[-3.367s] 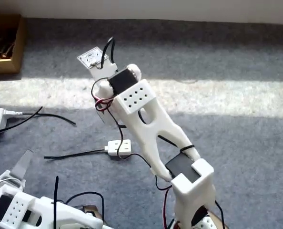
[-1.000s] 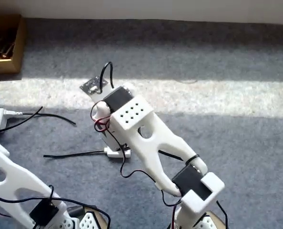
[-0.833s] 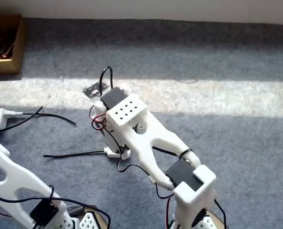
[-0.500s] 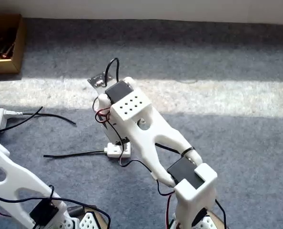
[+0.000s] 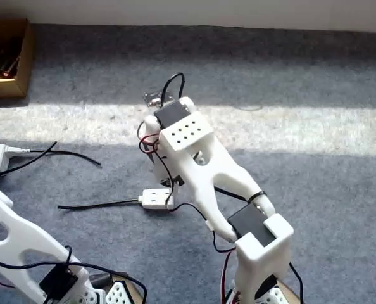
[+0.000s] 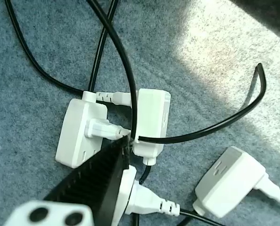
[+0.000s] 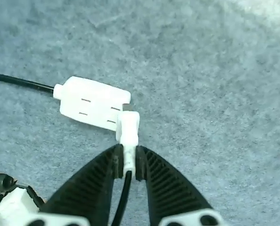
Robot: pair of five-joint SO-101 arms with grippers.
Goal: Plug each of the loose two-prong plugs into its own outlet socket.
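Plug [image 7: 129,129] is pinched by its neck in your right gripper [image 7: 128,151], jaws closed snug on it. Its nose touches the white outlet socket [image 7: 94,109] on the grey carpet [image 7: 215,70]. Prongs maybe at a slot, hard to tell. The plug looks light and rigid, the cord springy, and the socket may slide. Grip the plug body.

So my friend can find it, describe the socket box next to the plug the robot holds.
On the grey carpet, look beside the right arm. A small white socket box lies there, one black cord leaving it. Unlike the other boxes bunched together, it lies alone, a white plug in the jaws at its end.
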